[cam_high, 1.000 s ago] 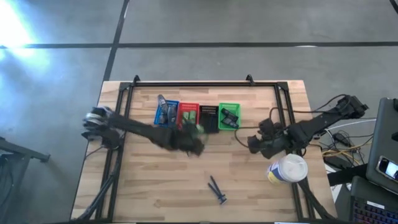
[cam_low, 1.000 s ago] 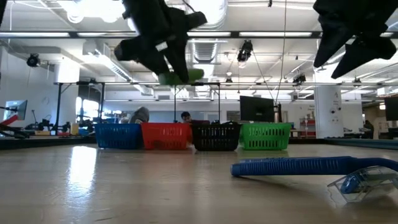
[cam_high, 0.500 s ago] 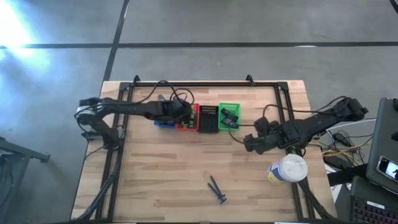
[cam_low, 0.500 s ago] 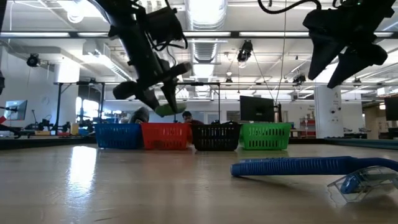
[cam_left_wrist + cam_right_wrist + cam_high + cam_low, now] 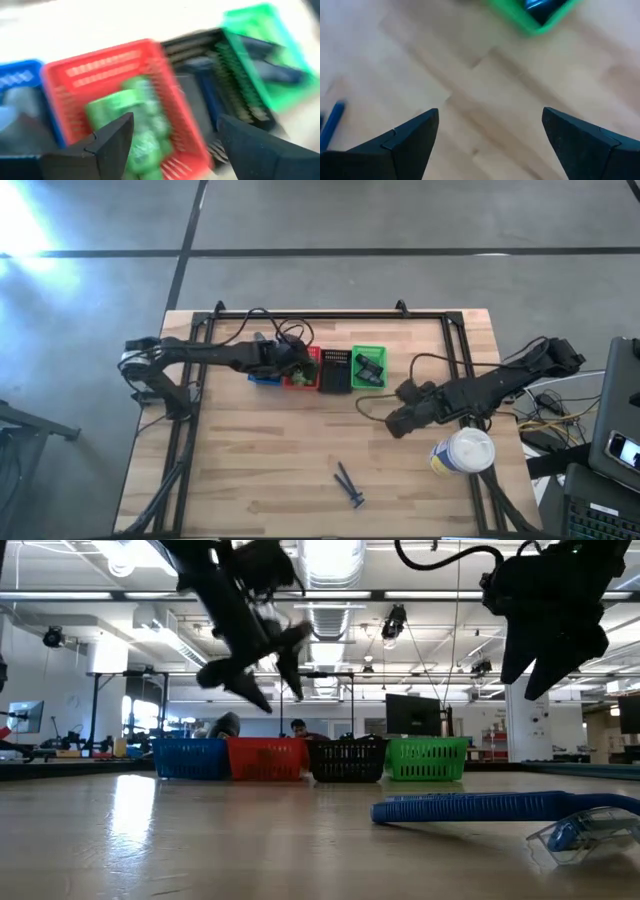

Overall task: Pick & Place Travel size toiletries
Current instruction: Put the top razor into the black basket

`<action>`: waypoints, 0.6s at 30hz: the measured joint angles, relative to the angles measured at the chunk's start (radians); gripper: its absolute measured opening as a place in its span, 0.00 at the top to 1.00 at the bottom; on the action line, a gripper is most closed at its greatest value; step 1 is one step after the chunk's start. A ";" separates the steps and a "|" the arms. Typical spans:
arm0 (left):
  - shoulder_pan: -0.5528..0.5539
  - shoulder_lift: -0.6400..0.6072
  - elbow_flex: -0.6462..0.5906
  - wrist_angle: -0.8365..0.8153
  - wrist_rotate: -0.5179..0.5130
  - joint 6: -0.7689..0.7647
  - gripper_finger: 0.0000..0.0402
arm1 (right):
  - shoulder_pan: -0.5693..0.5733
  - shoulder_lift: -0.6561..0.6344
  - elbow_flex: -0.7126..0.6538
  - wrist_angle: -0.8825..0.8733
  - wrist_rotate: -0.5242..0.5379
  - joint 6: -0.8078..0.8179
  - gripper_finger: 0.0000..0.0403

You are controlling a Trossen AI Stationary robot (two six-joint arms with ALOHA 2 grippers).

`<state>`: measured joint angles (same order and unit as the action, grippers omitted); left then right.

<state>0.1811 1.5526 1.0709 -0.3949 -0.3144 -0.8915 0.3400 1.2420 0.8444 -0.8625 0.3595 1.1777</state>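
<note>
Two tools are hanging open: the left tool (image 5: 170, 145) over the red basket (image 5: 60, 75), where green tubes (image 5: 135, 125) are lying; the right tool (image 5: 397, 420) near the green basket (image 5: 368, 367).

four baskets (image 5: 318, 367), two razors (image 5: 349, 484), one tub (image 5: 463, 452)

Below the left gripper (image 5: 170, 137), the green tubes (image 5: 135, 125) in the red basket (image 5: 60, 90) are blurred; their number is not clear.
</note>
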 joint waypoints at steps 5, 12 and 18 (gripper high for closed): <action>-0.110 -0.070 0.025 0.000 0.011 0.196 0.28 | 0.009 0.066 0.000 0.110 -0.126 -0.074 0.13; -0.323 -0.145 0.021 -0.078 0.001 0.162 0.29 | 0.029 0.158 0.000 0.296 -0.246 -0.088 0.17; -0.502 -0.149 0.020 -0.120 -0.049 0.053 0.29 | 0.036 0.251 0.003 0.489 -0.331 -0.062 0.22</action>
<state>-0.3208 1.4040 1.0904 -0.5151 -0.3632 -0.8382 0.3761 1.4933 0.8471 -0.3738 0.0286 1.1158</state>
